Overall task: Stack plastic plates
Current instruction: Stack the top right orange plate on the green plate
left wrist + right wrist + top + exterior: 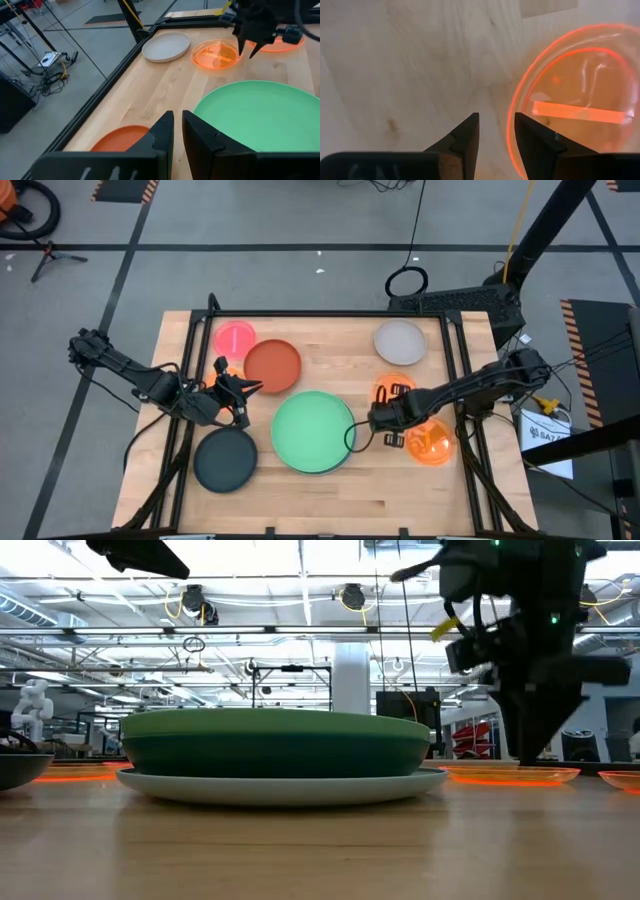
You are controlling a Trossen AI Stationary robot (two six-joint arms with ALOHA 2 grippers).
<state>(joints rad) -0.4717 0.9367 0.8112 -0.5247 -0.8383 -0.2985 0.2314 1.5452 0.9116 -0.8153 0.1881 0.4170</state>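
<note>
A stack of large plates [313, 430], light green on top, sits mid-table; the low view shows it [280, 755] as green plates resting on a paler one. Around it lie a black plate [225, 460], a red-brown plate [272, 365], a pink plate [236, 337], a grey-white plate [400, 342] and two translucent orange plates [393, 388] [432, 444]. My right gripper [383, 418] [496, 131] points down, open by a narrow gap, over the near rim of the farther orange plate [580, 95]. My left gripper [238, 387] [177, 131] hovers shut and empty between the red-brown and black plates. My right gripper comes from above, with its fingertips [530, 135] standing at the orange plate's rim [512, 112] on its near side. The plate lies flat on the table. I cannot tell whether the fingers touch the rim.
A black frame rail [455, 370] runs along the table's edges. Bare wood shows between the green stack and the grey-white plate [165, 46]. A small orange piece [228, 370] shows under the left gripper. The second orange plate [280, 44] lies just to the right of my right gripper.
</note>
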